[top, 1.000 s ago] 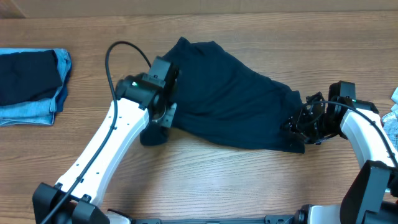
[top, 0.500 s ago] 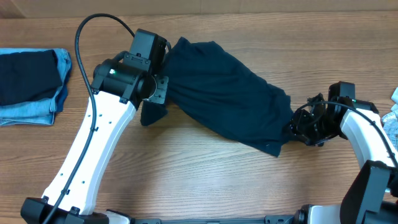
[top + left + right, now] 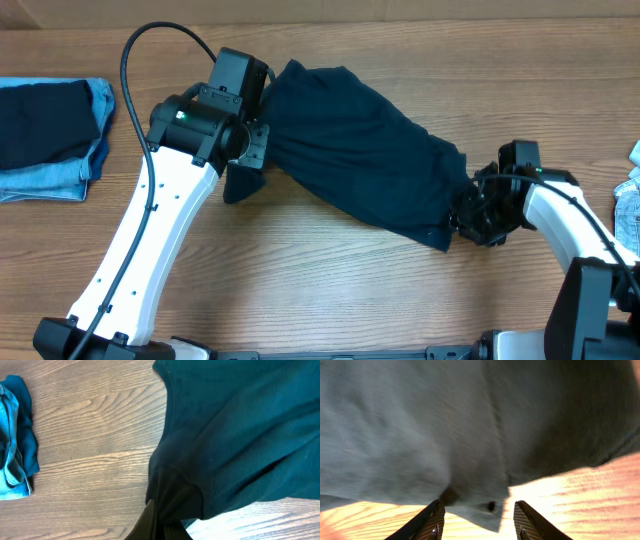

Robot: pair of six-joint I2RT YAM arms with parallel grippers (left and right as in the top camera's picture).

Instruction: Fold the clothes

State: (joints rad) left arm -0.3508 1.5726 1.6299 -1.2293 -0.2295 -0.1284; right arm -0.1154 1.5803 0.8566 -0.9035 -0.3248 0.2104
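The big navy shirt (image 3: 360, 150) lies across the middle of the table (image 3: 320, 300). It is stretched out in a long slanted shape and looks lumpy, not flat.

The left gripper (image 3: 255, 150) is at the shirt's left edge. It is pinched tight on the cloth there, and a small bit of shirt hangs down just below it.

The right gripper (image 3: 481, 521) is at the shirt's lower right corner. Its two fingers stand apart. The tip of the corner sits in the gap between them, but it does not fill the gap, so I think they are not squeezing it.

Far to the left of the shirt there is a pile (image 3: 50, 140). A dark piece (image 3: 45, 120) lies on top of a light blue denim piece (image 3: 60, 180). They look neat, so I think that part of the job is done.

The shirt is not folded at all. I think it needs to be laid flat first. Then its sides need to be folded in, and it can go with the pile.
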